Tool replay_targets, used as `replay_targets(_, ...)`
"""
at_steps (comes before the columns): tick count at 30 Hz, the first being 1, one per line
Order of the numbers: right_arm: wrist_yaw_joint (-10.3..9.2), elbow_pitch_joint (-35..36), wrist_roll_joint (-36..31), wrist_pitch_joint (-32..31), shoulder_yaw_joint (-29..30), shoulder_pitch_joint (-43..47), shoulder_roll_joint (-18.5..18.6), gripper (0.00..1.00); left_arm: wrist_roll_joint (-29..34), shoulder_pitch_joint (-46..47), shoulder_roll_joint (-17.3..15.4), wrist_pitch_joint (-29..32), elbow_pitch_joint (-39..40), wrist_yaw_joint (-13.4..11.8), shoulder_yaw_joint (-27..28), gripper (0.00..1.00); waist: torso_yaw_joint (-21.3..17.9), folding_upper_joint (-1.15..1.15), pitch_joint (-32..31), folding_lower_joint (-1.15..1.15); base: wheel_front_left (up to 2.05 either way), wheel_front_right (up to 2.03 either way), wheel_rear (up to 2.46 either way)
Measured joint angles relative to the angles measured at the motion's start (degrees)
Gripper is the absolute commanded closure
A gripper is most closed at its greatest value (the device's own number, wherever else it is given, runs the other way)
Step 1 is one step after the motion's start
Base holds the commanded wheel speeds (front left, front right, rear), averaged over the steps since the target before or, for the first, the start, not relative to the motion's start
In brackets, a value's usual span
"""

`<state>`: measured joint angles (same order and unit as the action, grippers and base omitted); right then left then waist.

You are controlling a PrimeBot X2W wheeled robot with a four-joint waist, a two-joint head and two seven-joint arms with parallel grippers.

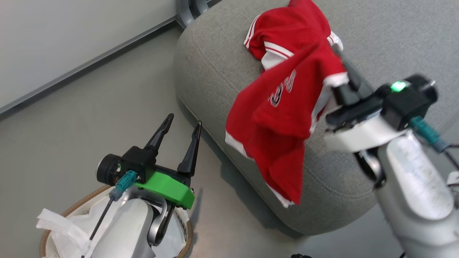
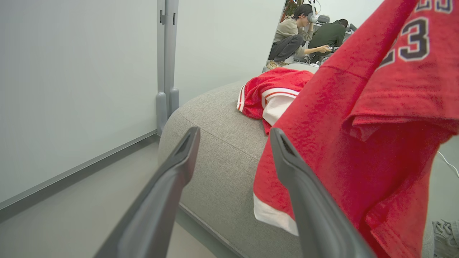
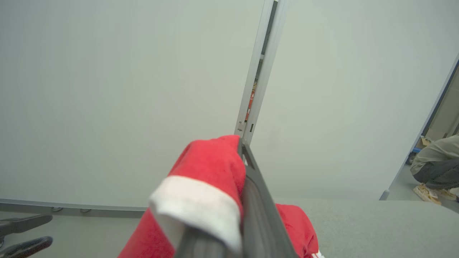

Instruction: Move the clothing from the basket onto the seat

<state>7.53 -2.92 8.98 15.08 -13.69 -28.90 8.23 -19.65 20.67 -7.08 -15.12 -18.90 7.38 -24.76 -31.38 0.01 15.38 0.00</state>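
red matte cloth hangs from the right tool (image 3: pixel 242 147), whose two dark fingers are pressed together on a white-trimmed edge of the jersey (image 1: pixel 283 118). in the head view the pinch sits at the jersey's upper right corner. from there the cloth drapes down and to the left of the tool, over the rounded front edge of the grey seat (image 1: pixel 215 64), and its lowest white hem hangs in front of the seat's side. i cannot tell whether the cloth rests on the cushion or hangs just clear of it. the left wrist view shows "23" printed on it.

a second red garment (image 1: pixel 283 32) with white stripe trim lies crumpled on top of the seat, just behind the held jersey.

the left tool (image 1: pixel 184 120) has its fingers spread wide and holds nothing. it hovers above the basket (image 1: pixel 82 202), apart from the jersey, which hangs beyond its right finger in the left wrist view. the basket stands on the floor (image 1: pixel 89 118) near the seat, and its white lining (image 1: pixel 64 225) shows around the left forearm.
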Motion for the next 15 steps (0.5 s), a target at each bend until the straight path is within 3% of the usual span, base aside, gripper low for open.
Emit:
replay_targets(7,0.00,-1.7,-2.4,0.0,3.6,-21.6,10.8,1.00,0.0,1.0,-3.0,0.0,1.7,0.0,0.0,0.00,0.0,0.00,4.6,0.00,0.00,0.00,0.00)
replay_targets(15,0.00,-17.9,-4.3,0.1,8.7,-35.3,16.2,1.00,0.8,3.3,-4.6,0.0,3.6,0.0,-1.2,0.00,1.0,0.00,10.0,0.00,0.00,0.00,0.00)
